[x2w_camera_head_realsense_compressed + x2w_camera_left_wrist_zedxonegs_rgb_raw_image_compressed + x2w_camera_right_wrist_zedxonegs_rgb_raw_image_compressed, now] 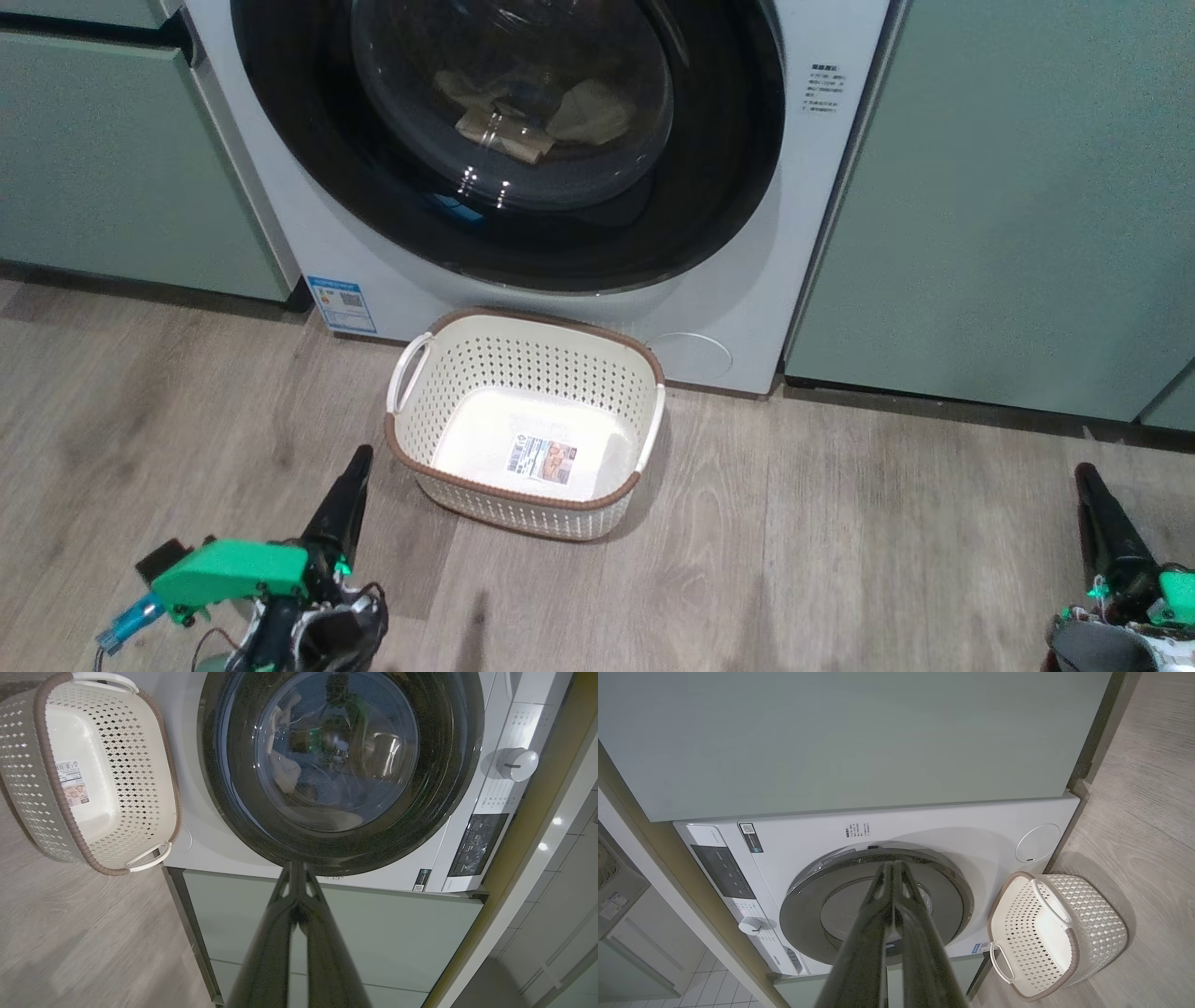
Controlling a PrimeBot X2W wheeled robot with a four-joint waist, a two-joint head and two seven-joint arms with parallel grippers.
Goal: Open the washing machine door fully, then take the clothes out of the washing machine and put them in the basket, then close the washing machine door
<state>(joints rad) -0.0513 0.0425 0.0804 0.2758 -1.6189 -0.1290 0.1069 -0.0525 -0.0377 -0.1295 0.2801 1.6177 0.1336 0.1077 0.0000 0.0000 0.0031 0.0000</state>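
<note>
The white front-loading washing machine (822, 233) stands between one flat sage-green cabinet front (112, 168) on the left and another cabinet front (1008, 205) on the right. The pale yellow cloth garments (588, 112) lie inside it, behind its round black-rimmed glass door (728, 187). The cream perforated plastic basket (532, 364) sits on the grey wood-plank floor (840, 541) just before it.

My left pincer (358, 464) has long glossy black fingers (338, 523) set on a bright green housing (233, 574), with a blue plug (126, 623) and tangled thin wires (350, 611). My right pincer (1086, 476) is black too, with a green piece (1178, 595).
</note>
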